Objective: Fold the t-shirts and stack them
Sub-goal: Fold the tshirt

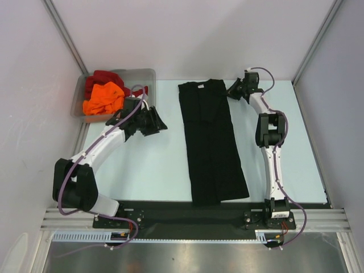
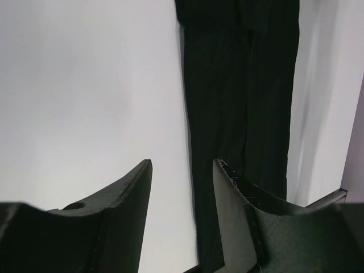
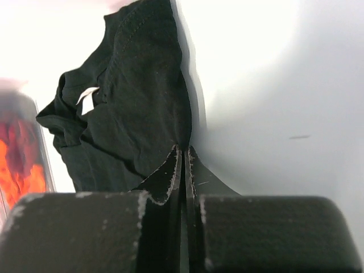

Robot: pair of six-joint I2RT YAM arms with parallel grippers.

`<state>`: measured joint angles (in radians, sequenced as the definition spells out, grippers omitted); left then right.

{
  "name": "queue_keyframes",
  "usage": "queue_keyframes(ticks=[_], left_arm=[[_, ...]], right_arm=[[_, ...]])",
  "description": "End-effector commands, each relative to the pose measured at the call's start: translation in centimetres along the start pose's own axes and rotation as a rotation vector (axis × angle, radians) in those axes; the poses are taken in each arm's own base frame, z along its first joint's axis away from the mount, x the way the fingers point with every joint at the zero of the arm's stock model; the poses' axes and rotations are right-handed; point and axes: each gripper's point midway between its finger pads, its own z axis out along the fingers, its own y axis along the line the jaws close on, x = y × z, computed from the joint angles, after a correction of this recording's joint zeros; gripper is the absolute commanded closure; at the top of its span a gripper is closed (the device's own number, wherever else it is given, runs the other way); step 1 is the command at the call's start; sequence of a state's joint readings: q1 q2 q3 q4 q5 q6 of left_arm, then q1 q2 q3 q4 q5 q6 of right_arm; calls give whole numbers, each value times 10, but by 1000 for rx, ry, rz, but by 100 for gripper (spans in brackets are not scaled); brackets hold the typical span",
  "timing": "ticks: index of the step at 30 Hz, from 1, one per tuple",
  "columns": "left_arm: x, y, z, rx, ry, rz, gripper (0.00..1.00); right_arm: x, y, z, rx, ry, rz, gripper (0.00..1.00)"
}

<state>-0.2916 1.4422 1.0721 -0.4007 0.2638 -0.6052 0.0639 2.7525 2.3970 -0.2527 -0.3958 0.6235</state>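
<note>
The black t-shirt [image 1: 210, 142] lies folded lengthwise into a long strip down the middle of the table, collar end at the far side. My right gripper [image 1: 232, 91] is at its far right edge, shut on the cloth near the collar end; the black t-shirt [image 3: 136, 102] bunches up just ahead of the fingertips. My left gripper [image 1: 154, 121] hovers open over bare table to the left of the black t-shirt [image 2: 239, 85], with nothing between its fingers [image 2: 182, 162]. The orange t-shirt [image 1: 103, 98] and the dark red t-shirt [image 1: 105, 77] lie crumpled in the bin.
The clear grey plastic bin [image 1: 142, 73] stands at the far left corner, close behind the left gripper. White walls with metal posts enclose the table on three sides. A black strip [image 1: 187, 211] runs along the near edge between the arm bases.
</note>
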Motion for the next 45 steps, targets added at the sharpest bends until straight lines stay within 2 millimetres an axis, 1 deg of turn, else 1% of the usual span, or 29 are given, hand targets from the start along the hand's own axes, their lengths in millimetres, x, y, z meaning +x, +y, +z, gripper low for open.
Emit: queue_keyframes(ticks=[1,2,3,4,7,9,10,11,13,14,15,16,17,18,19,20,21,22,24,25,27,28,29,31,32,35,39,41,45], left_arm=[[-19,-24,1,41,-55,14,48],[-19,-28,1,45,-55,16,48],[-15,-30,6,44,-40,20,48],[-16,-33,7,48,-39,22,48],[-6,-44,15,51,-5,46,46],[9,-55,19,66,32,71,45],[21,-60,23,74,62,79,44],[24,-58,24,75,69,71,44],[50,-63,25,96,111,76,44],[56,-66,24,111,114,80,44],[68,-70,23,125,133,88,44],[85,-65,19,132,167,70,44],[92,-69,18,164,168,70,44],[105,-72,15,185,187,76,44],[124,-61,13,176,218,61,43],[128,-66,5,212,208,64,42],[139,-67,1,221,226,49,42],[157,-52,0,198,260,32,41],[171,-52,-11,230,273,12,39],[184,-43,-12,221,294,-33,39],[195,-49,-24,278,308,-81,39],[202,-47,-25,302,305,-90,39],[209,-48,-28,319,315,-88,38],[221,-47,-28,325,335,-104,39],[226,-46,-28,323,351,-105,39],[253,-47,-31,307,434,-87,40],[270,-44,-32,259,450,-106,42],[280,-35,-32,233,455,-131,44],[291,-38,-28,215,454,-177,46]], right_arm=[[-19,-54,-6,129,-59,69,100],[-28,-65,-12,131,-68,84,100],[-25,-65,-11,123,-56,84,99],[-21,-66,-10,115,-40,87,88],[-18,-61,-17,115,-3,74,71],[-23,-62,-33,149,14,69,60],[-31,-60,-50,169,20,73,51],[-33,-55,-58,179,28,63,47],[-49,-65,-85,236,22,37,36],[-45,-69,-104,282,65,48,34],[-57,-62,-129,296,55,41,33],[-57,-62,-146,315,77,8,33],[-44,-63,-165,357,138,16,32],[-52,-42,-195,360,121,-15,32],[-24,-55,-207,425,195,-11,32],[-12,-54,-221,446,223,-39,32],[-14,-24,-256,427,173,-79,32],[35,-43,-264,469,273,-48,31],[67,-30,-289,444,270,-32,31],[108,-22,-315,425,308,-21,31],[146,-12,-336,414,334,17,31],[158,2,-358,376,298,10,31],[201,-3,-365,384,379,18,31],[233,5,-381,349,408,50,30],[256,4,-397,353,443,52,30],[287,7,-418,337,484,68,30],[319,-5,-436,365,504,98,32],[326,-11,-440,378,505,104,33],[340,-35,-446,443,514,81,34]])
